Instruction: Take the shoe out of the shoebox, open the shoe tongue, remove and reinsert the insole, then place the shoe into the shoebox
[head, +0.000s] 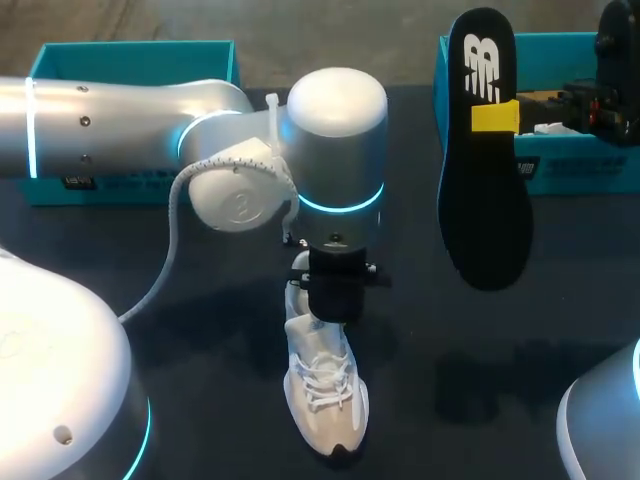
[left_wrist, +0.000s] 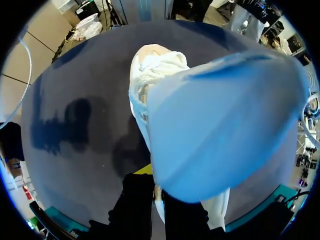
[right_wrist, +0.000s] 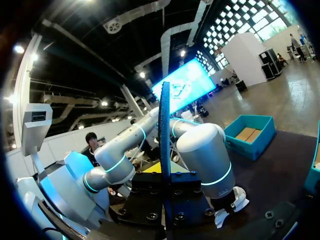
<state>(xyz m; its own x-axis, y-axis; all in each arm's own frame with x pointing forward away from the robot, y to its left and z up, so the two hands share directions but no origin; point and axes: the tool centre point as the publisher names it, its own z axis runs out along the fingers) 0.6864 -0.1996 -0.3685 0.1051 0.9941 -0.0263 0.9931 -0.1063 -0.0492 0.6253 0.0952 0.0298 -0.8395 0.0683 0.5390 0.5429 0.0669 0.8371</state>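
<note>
The white shoe (head: 326, 385) lies on the dark table (head: 480, 360), toe toward the near edge. My left gripper (head: 335, 298) stands over its heel end, shut on the shoe's collar. In the left wrist view a thin white edge of the shoe (left_wrist: 152, 65) runs between the black fingers (left_wrist: 137, 210). A pale blurred part close to the lens hides much of it. My right gripper (head: 497, 118) holds the black insole (head: 485, 180) upright in the air at the back right. In the right wrist view the insole (right_wrist: 164, 130) shows edge-on, with the right gripper (right_wrist: 165, 172) shut on it.
A teal shoebox (head: 575, 172) stands at the back right, behind the hanging insole. A second teal box (head: 130, 60) sits at the back left, partly hidden by my left arm (head: 120, 125). Bare table lies to either side of the shoe.
</note>
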